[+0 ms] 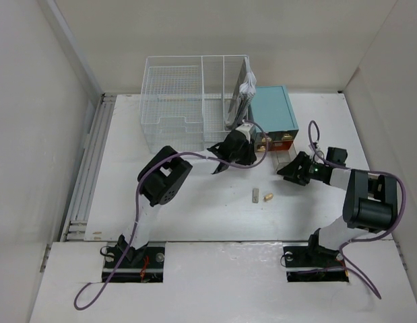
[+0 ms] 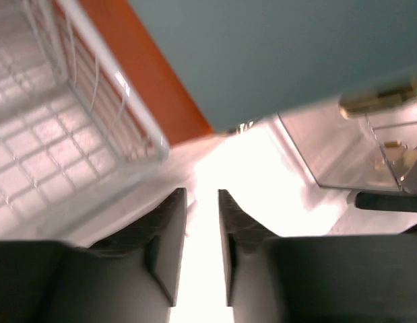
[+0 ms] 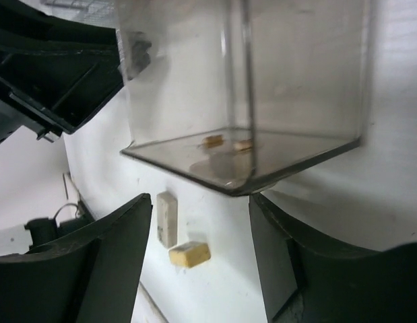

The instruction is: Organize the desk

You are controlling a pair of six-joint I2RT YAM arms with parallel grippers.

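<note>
The desk (image 1: 195,215) is a wide white tabletop. My left gripper (image 1: 250,142) (image 2: 202,195) hovers low between the wire-mesh organizer (image 1: 188,101) (image 2: 53,121) and the teal drawer box (image 1: 274,108) (image 2: 275,54). Its jaws stand a little apart with only bright tabletop between them. My right gripper (image 1: 289,168) (image 3: 200,202) is open wide just before a clear acrylic box (image 1: 281,160) (image 3: 262,101). The box's near corner sits by the right fingertip, not clamped. A whitish eraser (image 1: 254,195) (image 3: 167,219) and a yellow eraser (image 1: 268,197) (image 3: 189,254) lie on the desk.
Notebooks (image 1: 243,94) stand in the organizer's right slot. The teal box has brass drawer knobs (image 2: 376,101) facing the arms. The left arm's dark body (image 3: 53,74) is close on the right gripper's left. White walls enclose the desk on three sides.
</note>
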